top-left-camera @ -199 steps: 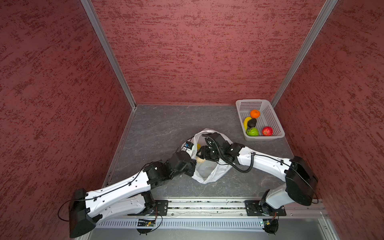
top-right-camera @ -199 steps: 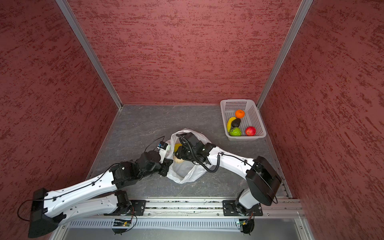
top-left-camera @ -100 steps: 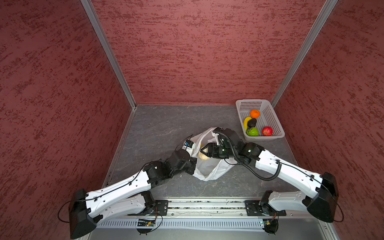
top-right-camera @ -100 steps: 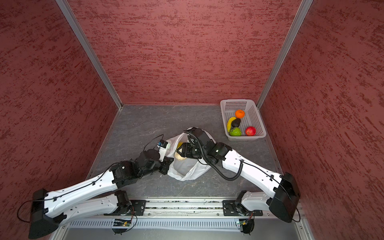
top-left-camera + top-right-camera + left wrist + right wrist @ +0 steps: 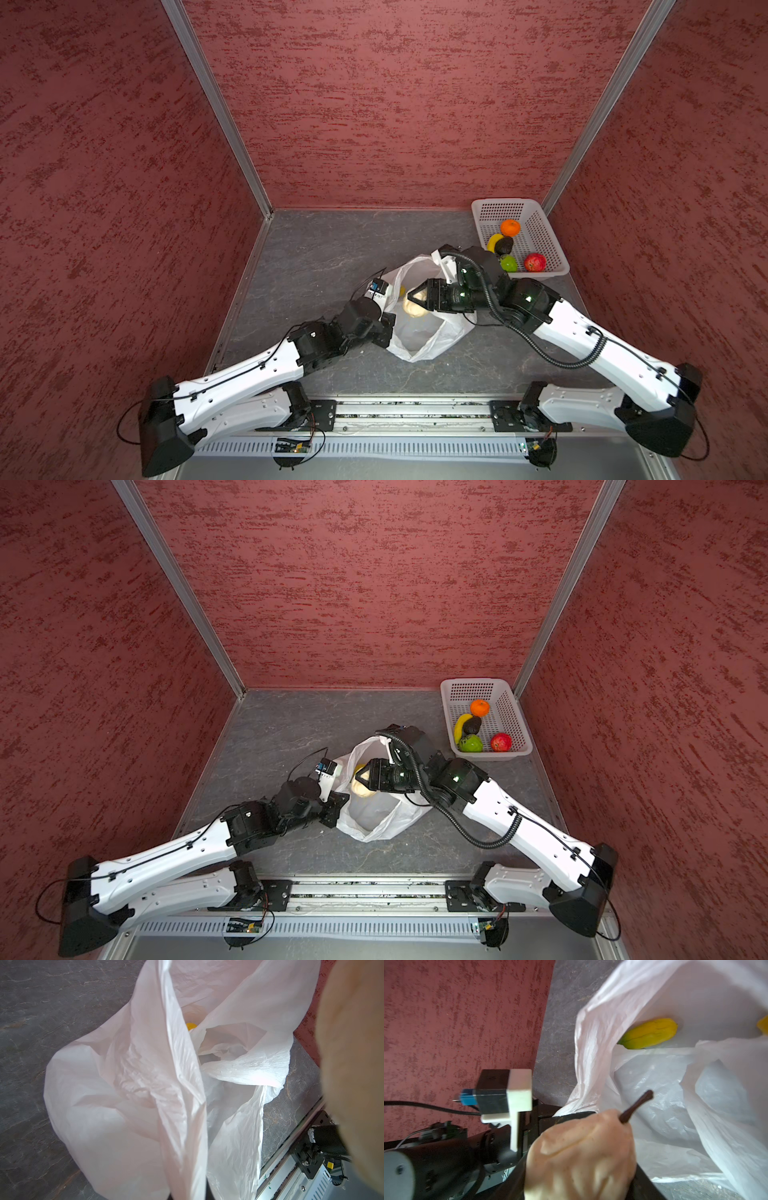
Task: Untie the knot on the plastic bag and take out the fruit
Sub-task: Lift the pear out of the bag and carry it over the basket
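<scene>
My left claw (image 5: 387,331) pinches the plastic bag (image 5: 428,338) to hold its mouth open while my right claw (image 5: 415,301) grips the pear (image 5: 581,1153) above it.

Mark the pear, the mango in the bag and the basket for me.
Pear (image 5: 581,1157): right wrist view, its body.
Mango (image 5: 652,1033): right wrist view, its middle.
Basket (image 5: 505,202): a top view, far rim.

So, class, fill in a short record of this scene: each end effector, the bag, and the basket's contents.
Left end effector: shut on the plastic bag edge
Right end effector: holds pale fruit over the bag's mouth
Plastic bag: open; mango inside
Basket: orange, banana, avocado, green apple, red apple
</scene>
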Motion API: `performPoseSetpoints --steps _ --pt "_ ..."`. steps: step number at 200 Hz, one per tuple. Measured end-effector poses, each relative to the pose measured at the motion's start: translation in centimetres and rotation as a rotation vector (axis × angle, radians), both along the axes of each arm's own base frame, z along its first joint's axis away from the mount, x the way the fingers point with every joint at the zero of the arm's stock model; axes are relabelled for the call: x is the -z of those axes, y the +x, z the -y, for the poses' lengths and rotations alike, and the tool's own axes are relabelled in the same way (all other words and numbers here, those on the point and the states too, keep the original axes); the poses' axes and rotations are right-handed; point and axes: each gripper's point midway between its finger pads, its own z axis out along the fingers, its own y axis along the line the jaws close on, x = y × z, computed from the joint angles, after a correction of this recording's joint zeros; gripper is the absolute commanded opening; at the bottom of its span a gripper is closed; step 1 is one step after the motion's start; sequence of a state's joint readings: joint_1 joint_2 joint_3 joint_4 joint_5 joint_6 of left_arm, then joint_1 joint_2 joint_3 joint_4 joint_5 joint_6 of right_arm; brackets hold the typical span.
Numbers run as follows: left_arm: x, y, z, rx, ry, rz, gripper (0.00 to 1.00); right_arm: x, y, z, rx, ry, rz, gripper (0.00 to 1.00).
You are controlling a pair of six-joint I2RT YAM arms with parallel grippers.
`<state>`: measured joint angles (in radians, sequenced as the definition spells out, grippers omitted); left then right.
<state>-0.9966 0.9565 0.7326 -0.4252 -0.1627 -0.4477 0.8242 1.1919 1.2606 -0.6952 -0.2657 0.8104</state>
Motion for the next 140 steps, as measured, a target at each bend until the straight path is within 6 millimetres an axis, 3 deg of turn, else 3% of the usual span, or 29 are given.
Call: performPoseSetpoints --steps 34,75,108,140 --pt "0.0 0.0 0.0 0.0 0.0 0.002 0.0 -2.3 3.6 3.8 0.134 0.029 0.044 0.47" --pt "-0.1 -0.1 0.1 0.002 -0.001 0.003 0.0 -2.9 8.8 11.2 0.351 0.034 0.07 0.47" --pt "-0.3 -0.1 0.3 0.006 -0.012 0.009 0.0 -2.4 12.1 17.9 0.525 0.032 0.082 0.47" --pt "-0.4 0.0 0.4 0.006 -0.017 0.013 0.0 0.2 15.5 23.6 0.663 -0.004 0.064 0.47"
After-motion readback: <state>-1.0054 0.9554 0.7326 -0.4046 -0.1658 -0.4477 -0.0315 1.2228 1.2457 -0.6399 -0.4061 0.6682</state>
